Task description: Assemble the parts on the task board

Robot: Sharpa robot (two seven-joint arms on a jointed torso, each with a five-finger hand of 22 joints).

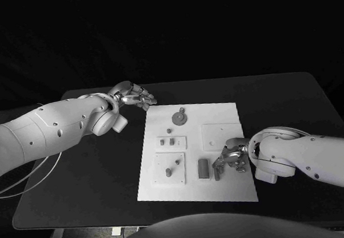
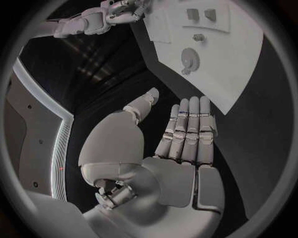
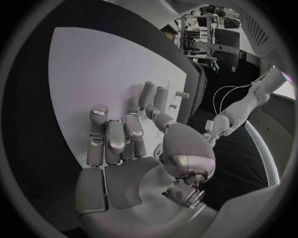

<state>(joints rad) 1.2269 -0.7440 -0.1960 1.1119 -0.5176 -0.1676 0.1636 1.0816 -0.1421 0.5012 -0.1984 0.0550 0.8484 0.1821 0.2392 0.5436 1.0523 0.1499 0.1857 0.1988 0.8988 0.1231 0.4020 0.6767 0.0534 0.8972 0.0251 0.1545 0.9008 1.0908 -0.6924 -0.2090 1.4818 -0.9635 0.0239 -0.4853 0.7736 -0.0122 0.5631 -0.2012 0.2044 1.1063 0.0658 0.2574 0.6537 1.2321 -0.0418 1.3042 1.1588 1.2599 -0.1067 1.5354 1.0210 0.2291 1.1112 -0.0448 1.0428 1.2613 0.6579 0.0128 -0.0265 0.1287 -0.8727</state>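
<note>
Seen from the head camera, the right hand works over the near right corner of the white task board, fingers bent down at an upright grey part, while the left hand hovers off the far left corner. Behind the left wrist, that hand is flat, fingers straight and together, holding nothing. Behind the right wrist, curled fingers hide whatever is pinched, so its grip cannot be told; seating a part looks like the step, needing careful alignment next.

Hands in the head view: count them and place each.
2. The left hand is off the board, by its far left corner, holding nothing. The right hand is over the board's near right part, beside small pieces.
</note>
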